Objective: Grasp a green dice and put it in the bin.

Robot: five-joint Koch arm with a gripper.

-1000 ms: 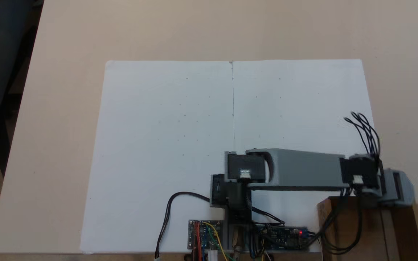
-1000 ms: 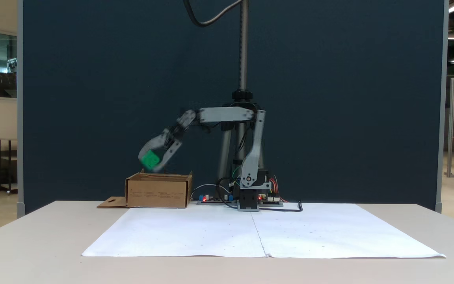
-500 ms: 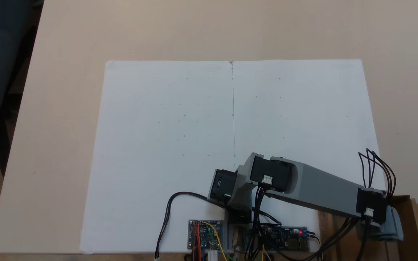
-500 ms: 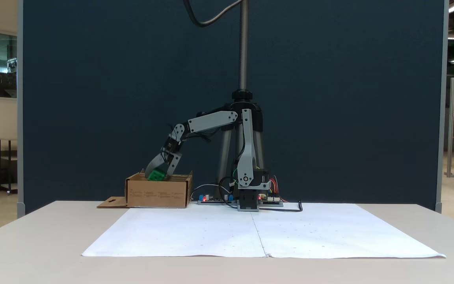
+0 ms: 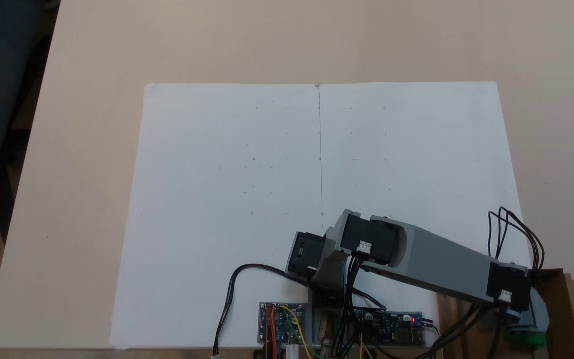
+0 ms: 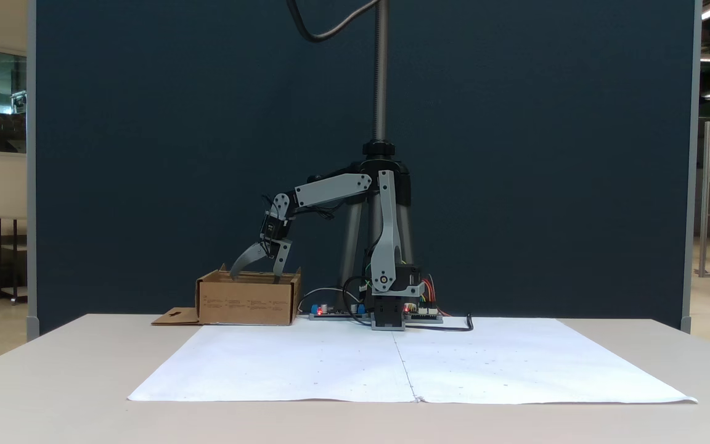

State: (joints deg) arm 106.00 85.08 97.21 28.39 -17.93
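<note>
The green dice (image 5: 525, 339) had dropped out of the gripper (image 6: 255, 276) since a moment before, and it lay down inside the bin (image 6: 247, 300). The two fingers (image 6: 281, 258) were spread wide apart over the box with nothing between them. From above, the dice showed as a green bit just under the gray gripper, between the brown walls. There was small print on the front of the box, but it was too tiny to read. The white paper (image 5: 267, 189) on the table (image 5: 92, 75) had faint dots on it.
</note>
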